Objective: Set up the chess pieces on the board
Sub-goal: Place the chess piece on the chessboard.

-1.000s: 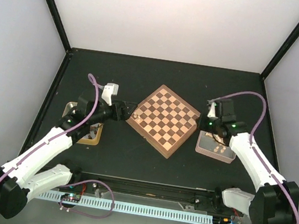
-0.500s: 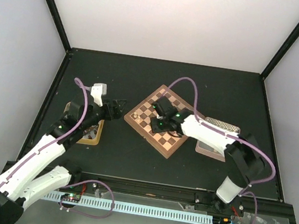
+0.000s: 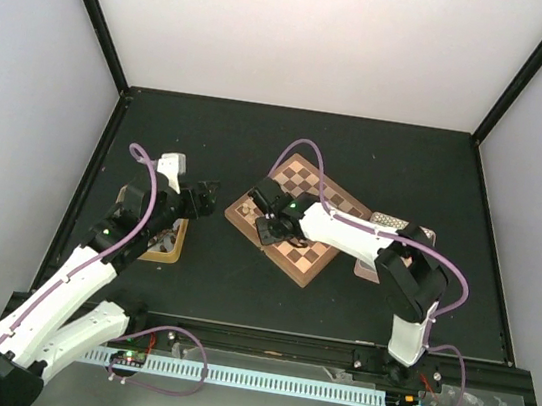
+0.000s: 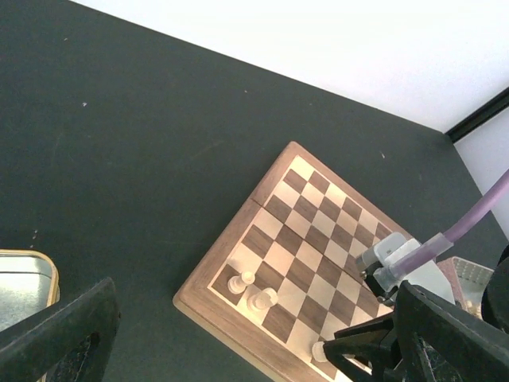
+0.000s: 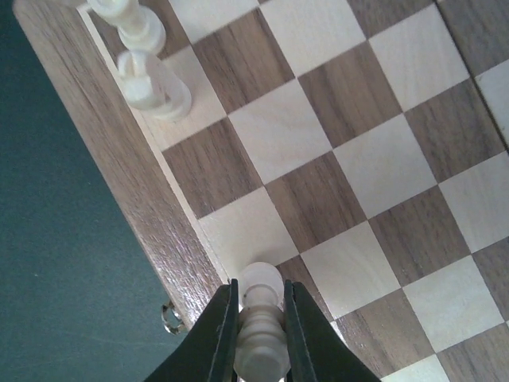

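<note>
Listing the set-up in hand, largest item first.

- Desk: dark, matt; carries everything below.
- Board: checkered wood, lying cornerwise at mid-desk; the landmark for all that follows.
- Trays: yellow-rimmed tray off the board's corner on the left arm's side; grey tray just beside the opposite edge. Probably the piece stock; contents not legible.
- Left arm: left jaws spread wide and empty, held off the board near the yellow-rimmed tray, likely to leave room.
- Right arm: reaches across the board. Right jaws are clenched on a pale piece, upright over an edge-row square, judged about to be seated there.
- Two pale pieces: standing on that same edge row, toward the board's corner.
</note>
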Controlling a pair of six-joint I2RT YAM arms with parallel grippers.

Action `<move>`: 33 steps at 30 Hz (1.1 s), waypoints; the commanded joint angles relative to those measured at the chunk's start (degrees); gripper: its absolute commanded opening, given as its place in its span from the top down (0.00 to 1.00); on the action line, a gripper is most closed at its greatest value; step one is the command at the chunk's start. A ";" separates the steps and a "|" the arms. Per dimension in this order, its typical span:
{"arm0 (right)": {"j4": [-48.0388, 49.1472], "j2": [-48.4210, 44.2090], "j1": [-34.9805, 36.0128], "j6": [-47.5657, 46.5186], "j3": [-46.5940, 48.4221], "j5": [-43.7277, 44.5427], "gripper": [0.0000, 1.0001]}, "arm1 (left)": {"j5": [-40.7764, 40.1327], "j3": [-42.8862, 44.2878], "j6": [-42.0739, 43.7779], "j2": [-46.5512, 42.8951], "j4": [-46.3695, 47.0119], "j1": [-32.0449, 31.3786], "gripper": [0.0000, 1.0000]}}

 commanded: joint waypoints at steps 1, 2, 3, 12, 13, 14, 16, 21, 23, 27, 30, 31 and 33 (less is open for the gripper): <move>-1.40 1.31 0.40 0.02 1.58 1.75 0.87 | -1.32 1.01 0.90 -0.65 -1.22 0.63 0.04; -1.35 1.34 0.40 -0.07 1.69 1.47 0.84 | -1.22 1.01 0.91 -0.66 -1.26 0.73 0.04; -1.35 1.27 0.40 -0.02 1.89 1.27 0.78 | -1.13 1.03 0.84 -0.66 -1.25 0.73 0.04; -1.77 -0.38 0.36 5.10 3.34 1.75 0.63 | -0.74 1.30 0.83 -1.26 -1.41 1.07 0.05; -2.06 -0.24 0.40 5.73 3.51 2.06 0.64 | -0.72 1.25 0.78 -1.35 -1.51 1.12 0.05; -2.69 0.01 0.40 6.35 3.60 2.53 0.65 | -0.70 1.31 0.76 -1.48 -1.50 1.18 0.05; -4.21 0.83 0.40 7.03 3.96 3.16 0.67 | -0.66 1.25 0.96 -1.62 -1.71 1.20 0.06; -5.47 1.54 0.38 7.01 3.39 2.44 0.70 | -0.72 1.16 0.85 -1.88 -2.08 1.25 0.08; -5.42 1.65 0.44 6.66 3.31 1.50 0.71 | -0.63 1.06 0.71 -1.89 -2.05 1.25 0.08; -5.70 2.70 0.40 5.64 4.14 0.44 0.80 | -0.10 0.90 0.41 -1.61 -1.57 1.34 0.11; -5.41 3.45 0.40 5.22 4.66 0.17 0.86 | 0.84 1.28 0.21 -0.83 -1.48 1.49 0.13; -5.27 3.54 0.40 5.10 4.82 0.34 0.87 | 0.99 1.35 0.22 -0.60 -1.42 1.51 0.14; -4.70 3.68 0.40 4.88 5.06 0.61 0.88 | 1.06 1.36 0.12 -0.49 -1.38 1.60 0.15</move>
